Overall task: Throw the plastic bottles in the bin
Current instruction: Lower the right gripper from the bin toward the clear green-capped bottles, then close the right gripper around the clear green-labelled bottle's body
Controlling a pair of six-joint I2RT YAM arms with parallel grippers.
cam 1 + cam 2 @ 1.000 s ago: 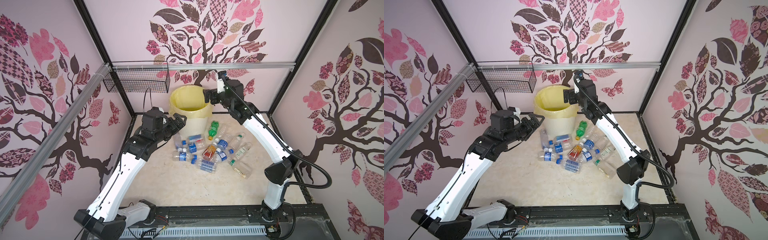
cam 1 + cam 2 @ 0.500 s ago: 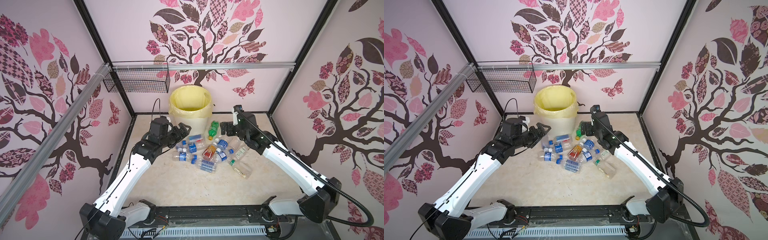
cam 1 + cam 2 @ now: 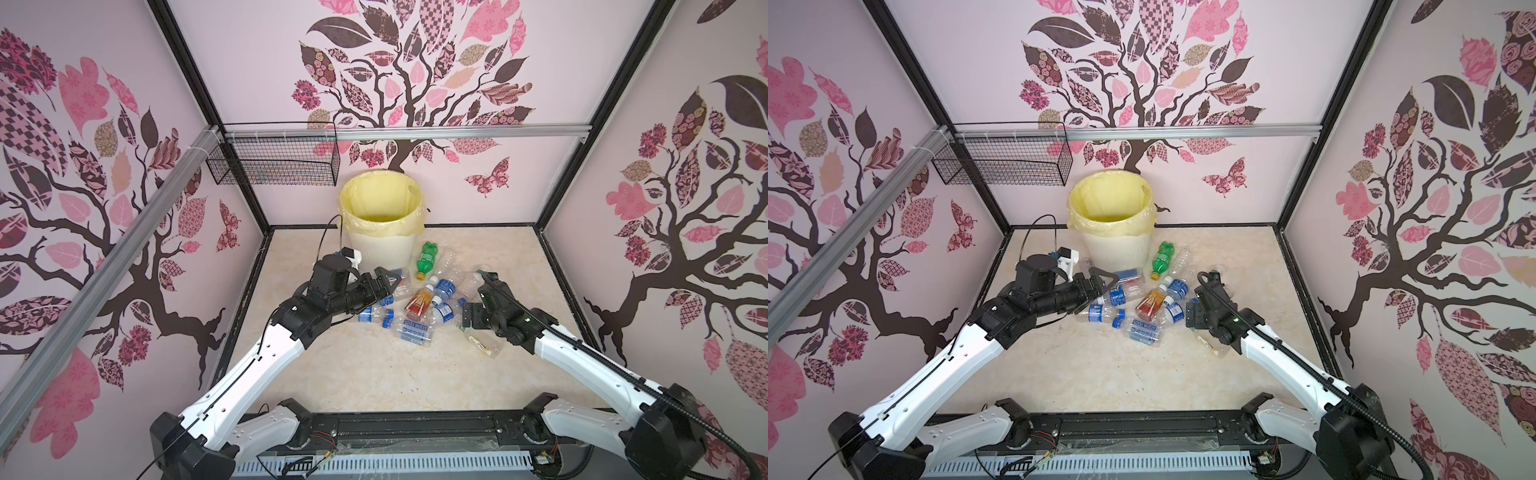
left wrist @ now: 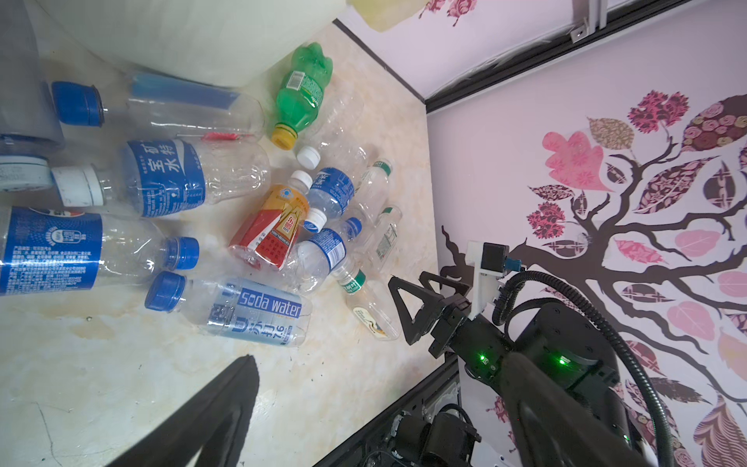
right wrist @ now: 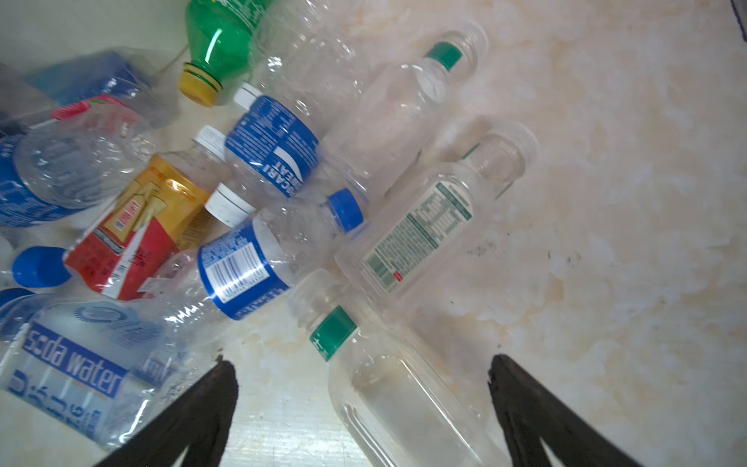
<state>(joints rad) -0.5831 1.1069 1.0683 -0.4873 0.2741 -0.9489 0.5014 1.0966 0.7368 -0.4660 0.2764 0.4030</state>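
Both top views: we found the right claw low at the right edge of the plastic bottles. A second before, it had hung high at the rim of the bin.
Right claw: its jaws stood wide apart and gripped nothing. In the right wrist view one jaw was on each side of a clear green-banded bottle lying on the bench.
Left claw: its jaws were apart and empty, over the left edge of the heap. It had come down and inward from beside the bin's wall.
Plastic bottles: they lay in a loose heap on the bench, just in front and to the right of the bin. We saw no shift among them.
Green bottle: it lay nearest the bin, with its yellow cap pointing away from it.
Amber-red bottle: it lay mid-heap, between the two claws.
Soda water bottle: it lay at the front of the heap.
Bin: it stood upright at the back of the bench, a pale yellow bag folded over its rim, in the same place as before.
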